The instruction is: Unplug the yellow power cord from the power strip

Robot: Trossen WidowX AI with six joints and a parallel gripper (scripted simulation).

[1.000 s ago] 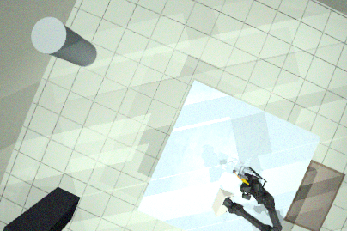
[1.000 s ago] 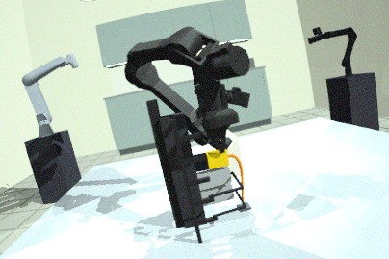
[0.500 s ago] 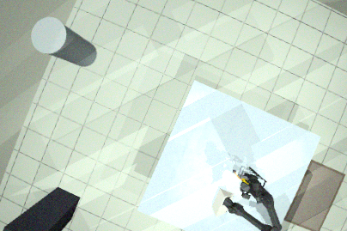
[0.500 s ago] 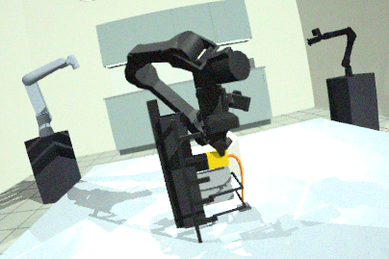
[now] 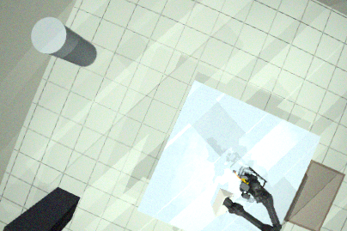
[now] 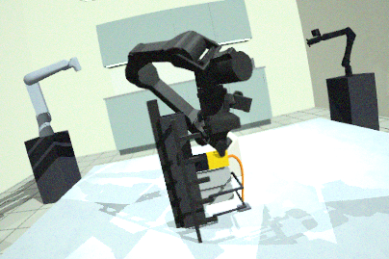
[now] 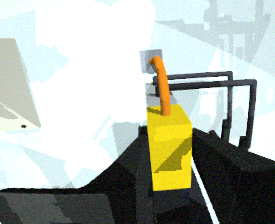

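The yellow plug [image 6: 218, 160] [image 7: 171, 150] [image 5: 245, 180] is a small block with an orange cord [image 6: 243, 173] [image 7: 164, 92] curving out of one end and down. My gripper [image 7: 168, 137] [image 6: 221, 151] is shut on the yellow plug, one black finger on each side of it in the wrist view. The plug's other end meets a dark part that reaches toward a tall black upright piece [image 6: 169, 159] with several thin arms. I cannot tell which part is the power strip, or whether the prongs are seated; that joint is hidden.
Grey blocks [image 6: 217, 178] are stacked directly below the plug. Thin black wire frames [image 7: 253, 110] stand close beside my finger. A beige box [image 7: 10, 75] [image 5: 219, 202] stands near the arm. A brown box [image 5: 315, 197] is beyond the pale table's edge.
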